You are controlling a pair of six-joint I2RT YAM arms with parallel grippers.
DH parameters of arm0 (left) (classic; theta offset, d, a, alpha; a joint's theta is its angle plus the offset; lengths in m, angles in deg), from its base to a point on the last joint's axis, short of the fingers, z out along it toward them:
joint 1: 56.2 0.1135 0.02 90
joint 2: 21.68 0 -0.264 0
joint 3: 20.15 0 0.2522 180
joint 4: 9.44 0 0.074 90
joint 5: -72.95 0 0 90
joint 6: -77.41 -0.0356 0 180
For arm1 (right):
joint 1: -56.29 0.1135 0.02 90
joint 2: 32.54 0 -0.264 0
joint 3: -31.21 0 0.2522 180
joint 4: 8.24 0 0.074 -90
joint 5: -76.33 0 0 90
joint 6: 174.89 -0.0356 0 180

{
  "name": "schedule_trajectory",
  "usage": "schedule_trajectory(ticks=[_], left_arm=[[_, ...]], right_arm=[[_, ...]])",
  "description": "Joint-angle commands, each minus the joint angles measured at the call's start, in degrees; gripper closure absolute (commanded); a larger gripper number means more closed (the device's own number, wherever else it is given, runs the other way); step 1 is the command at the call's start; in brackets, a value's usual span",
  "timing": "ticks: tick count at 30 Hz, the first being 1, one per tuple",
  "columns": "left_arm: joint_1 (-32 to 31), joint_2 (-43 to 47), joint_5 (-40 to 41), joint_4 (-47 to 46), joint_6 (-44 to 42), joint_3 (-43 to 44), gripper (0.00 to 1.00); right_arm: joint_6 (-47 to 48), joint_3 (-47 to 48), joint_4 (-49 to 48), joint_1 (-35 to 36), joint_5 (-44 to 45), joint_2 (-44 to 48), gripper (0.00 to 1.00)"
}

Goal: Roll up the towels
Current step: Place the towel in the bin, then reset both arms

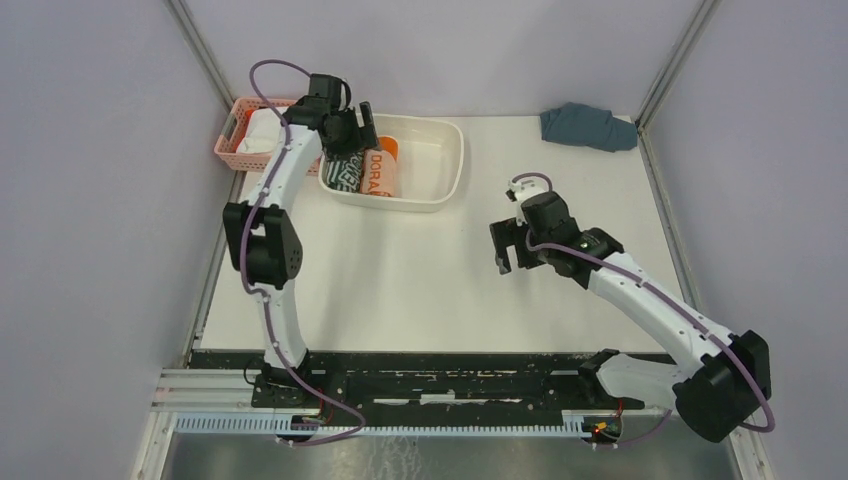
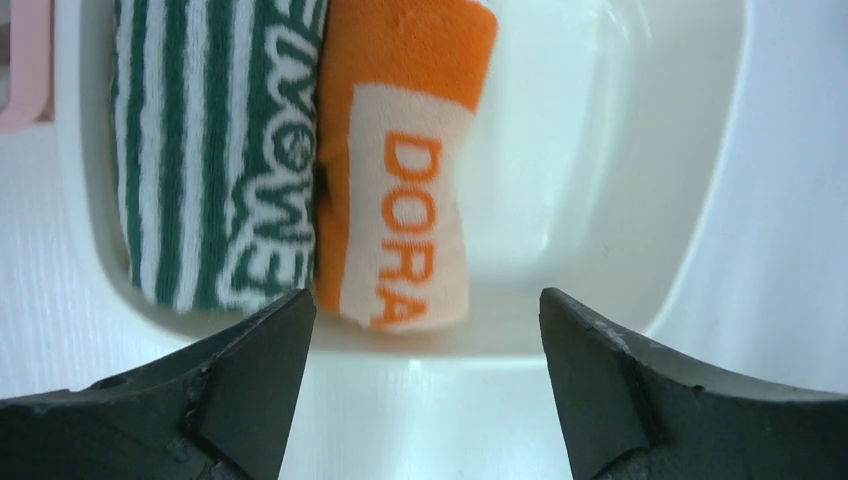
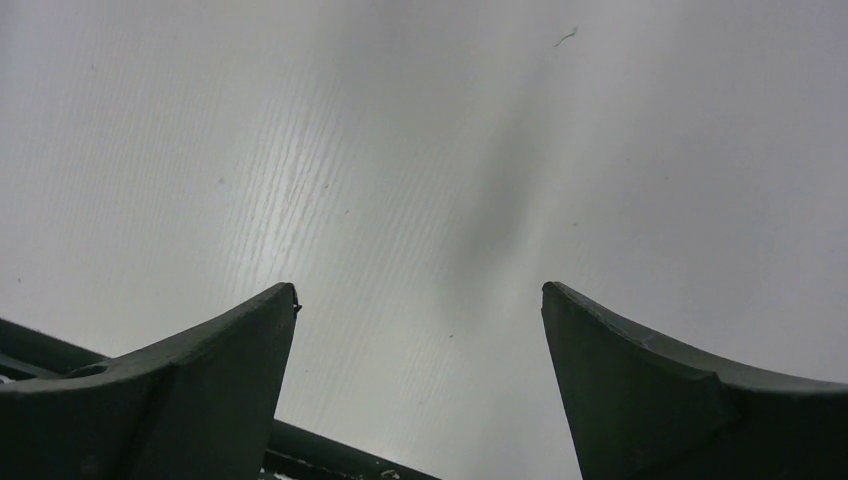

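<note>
White tabletop [image 1: 420, 290] is stretching under both arms, and I am starting at the left gripper [image 2: 425, 305]. Its jaws are standing wide apart with nothing between them, hanging just over the near rim of the white tub [image 2: 640, 150]. Inside the tub, at the upper left of the left wrist view, the green-and-white striped towel [image 2: 215, 150] and the orange towel [image 2: 400, 200] are lying rolled, side by side and touching, toward the tub's left wall. I am judging that this snug packing is keeping the rolls from springing open, and that both look finished.

Further out, the right gripper [image 3: 420, 290] is hovering wide and empty over bare table at centre right of the top view, well apart from the tub, probably parked clear. A pink basket [image 1: 232, 140] holding a white cloth [image 1: 262, 130] is sitting just beside the tub at upper left, and a blue-grey cloth [image 1: 587, 125] is lying at upper right.
</note>
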Motion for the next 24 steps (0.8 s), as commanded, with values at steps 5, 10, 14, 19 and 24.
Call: schedule_trajectory(ticks=[5,10,14,19,24], left_arm=[[0.18,27.41,1.97,-5.22,-0.56,-21.68,0.09],[0.29,45.06,8.15,-9.29,0.57,-36.70,0.07],[0.33,60.78,13.88,-10.94,2.65,-47.60,0.04],[0.27,79.41,20.03,-13.48,5.43,-60.78,0.01],[0.29,92.72,25.17,-11.93,6.47,-70.67,0.01]], right_arm=[[0.72,5.23,0.70,-1.51,18.57,9.01,0.00],[2.71,5.20,1.77,-1.58,25.51,16.89,0.00],[5.14,4.51,2.88,-1.55,29.73,22.69,0.00],[6.89,2.51,3.95,-1.56,32.01,27.86,0.00],[8.01,-0.32,3.19,-1.57,30.81,32.07,0.00]])
